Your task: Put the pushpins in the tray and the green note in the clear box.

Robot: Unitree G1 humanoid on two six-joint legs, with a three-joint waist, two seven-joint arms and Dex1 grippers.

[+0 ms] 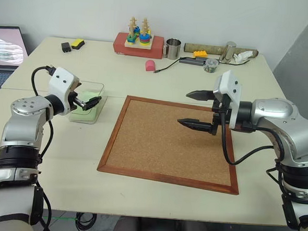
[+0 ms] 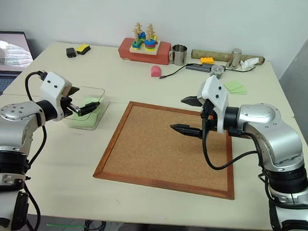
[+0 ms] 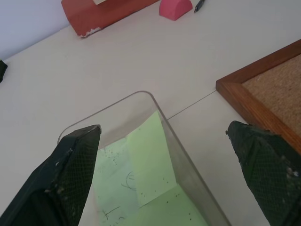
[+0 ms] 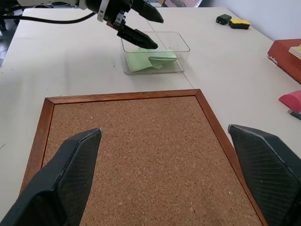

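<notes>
The green note (image 3: 150, 160) lies inside the clear box (image 1: 84, 116) on the table's left side, with one part folded up against a wall. My left gripper (image 1: 94, 101) hangs open just over the box with nothing between its fingers, and the box and note (image 4: 150, 60) also show in the right wrist view. My right gripper (image 1: 183, 108) stands open above the right half of the corkboard (image 1: 163, 142), holding nothing. The small round jar at the back looks to be the tray, with the pushpins in it.
The wood-framed corkboard fills the table's middle. Along the back edge stand a red block with a stacking toy (image 1: 138, 41), a metal mug (image 1: 172, 48), a small round jar (image 1: 211, 65) and a pink piece (image 1: 149, 65). A stack of green notes (image 2: 234, 87) lies at the right.
</notes>
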